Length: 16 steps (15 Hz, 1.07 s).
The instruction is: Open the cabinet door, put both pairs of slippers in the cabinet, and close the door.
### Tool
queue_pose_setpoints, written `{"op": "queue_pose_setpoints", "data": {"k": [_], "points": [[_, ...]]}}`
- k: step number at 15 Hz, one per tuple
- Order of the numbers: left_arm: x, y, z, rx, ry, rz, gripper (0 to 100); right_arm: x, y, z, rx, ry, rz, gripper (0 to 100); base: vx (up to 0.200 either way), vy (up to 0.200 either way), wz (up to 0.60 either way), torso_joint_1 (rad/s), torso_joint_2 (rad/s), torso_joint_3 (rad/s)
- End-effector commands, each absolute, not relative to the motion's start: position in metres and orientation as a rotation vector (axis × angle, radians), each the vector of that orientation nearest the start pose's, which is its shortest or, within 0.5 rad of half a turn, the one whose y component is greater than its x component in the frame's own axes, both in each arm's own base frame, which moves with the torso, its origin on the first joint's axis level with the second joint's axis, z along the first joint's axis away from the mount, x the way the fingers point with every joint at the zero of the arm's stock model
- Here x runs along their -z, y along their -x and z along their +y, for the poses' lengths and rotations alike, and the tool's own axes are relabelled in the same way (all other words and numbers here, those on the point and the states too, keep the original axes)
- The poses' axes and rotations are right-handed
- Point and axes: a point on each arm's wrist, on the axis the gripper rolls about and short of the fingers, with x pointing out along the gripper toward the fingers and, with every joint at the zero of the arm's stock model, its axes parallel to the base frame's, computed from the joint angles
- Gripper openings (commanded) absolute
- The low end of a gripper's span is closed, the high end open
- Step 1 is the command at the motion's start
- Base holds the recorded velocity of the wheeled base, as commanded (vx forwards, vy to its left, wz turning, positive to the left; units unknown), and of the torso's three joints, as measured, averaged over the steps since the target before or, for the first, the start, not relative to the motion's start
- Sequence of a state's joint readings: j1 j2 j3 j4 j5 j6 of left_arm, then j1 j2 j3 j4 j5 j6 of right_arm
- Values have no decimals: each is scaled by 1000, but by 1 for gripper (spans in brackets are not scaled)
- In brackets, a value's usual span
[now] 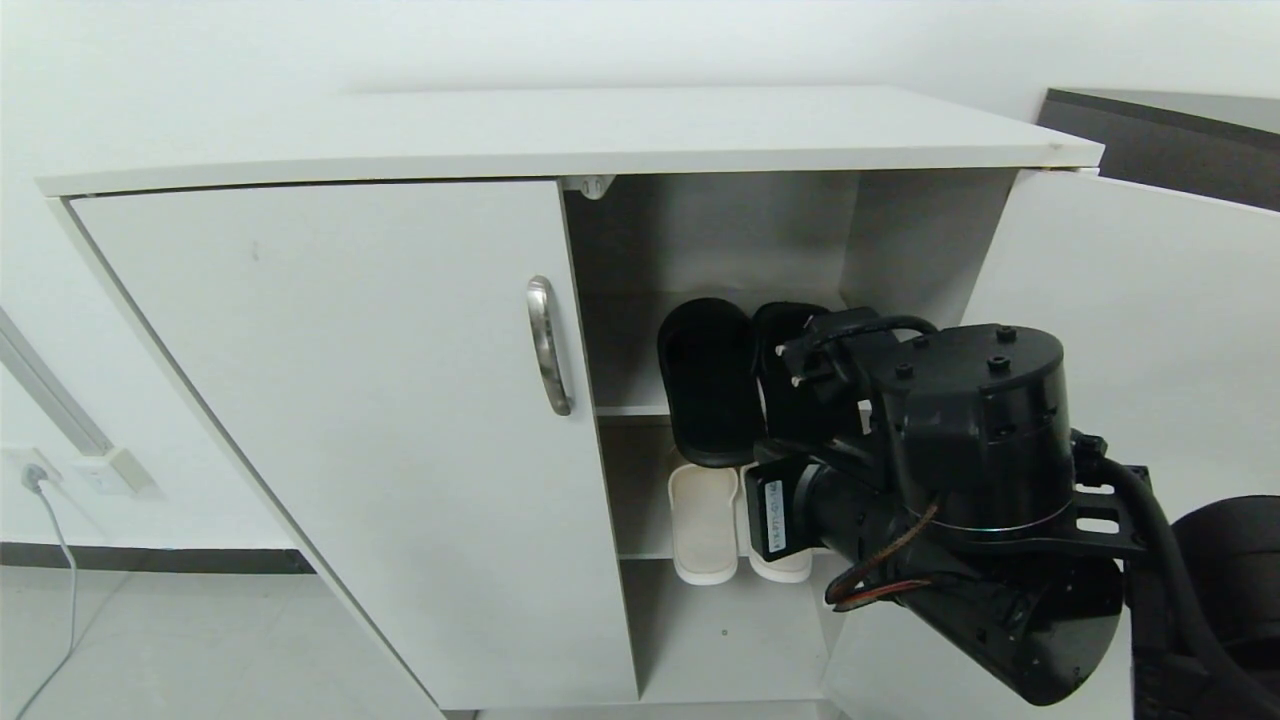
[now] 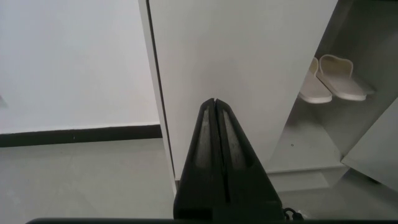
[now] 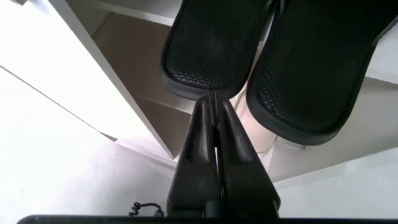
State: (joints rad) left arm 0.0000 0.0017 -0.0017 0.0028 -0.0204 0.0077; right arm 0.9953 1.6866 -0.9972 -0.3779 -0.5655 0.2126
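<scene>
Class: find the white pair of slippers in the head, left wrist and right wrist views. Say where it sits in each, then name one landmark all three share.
Head view: white slippers on the lower shelf, under the black slippers.
Left wrist view: white slippers on that shelf, past the closed door's edge.
Right wrist view: a pale sliver, probably them, between and behind the black soles.
Shared landmark: closed cabinet door.

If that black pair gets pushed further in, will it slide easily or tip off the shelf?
Probably light and slightly bendy: the black slippers look like moulded foam. Their footbeds are finely textured; if the undersides are too, they may grip the shelf rather than glide. They overhang its front edge, so a clumsy nudge could tip them out.
</scene>
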Motion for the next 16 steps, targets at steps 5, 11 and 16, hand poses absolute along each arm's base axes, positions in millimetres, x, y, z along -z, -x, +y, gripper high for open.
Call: {"op": "queue_pose_setpoints", "data": {"k": [5, 11, 16], "points": [[-76, 23, 0, 20, -8, 3, 0, -213, -181, 256, -396, 11, 265, 0, -200, 0, 0, 1, 5, 2], [-76, 23, 0, 20, -8, 3, 0, -209, -179, 255, -395, 19, 271, 0, -200, 0, 0, 1, 3, 2], [-76, 23, 0, 20, -8, 5, 0, -209, -185, 250, -385, 8, 268, 0, -200, 0, 0, 4, 4, 0]]}}
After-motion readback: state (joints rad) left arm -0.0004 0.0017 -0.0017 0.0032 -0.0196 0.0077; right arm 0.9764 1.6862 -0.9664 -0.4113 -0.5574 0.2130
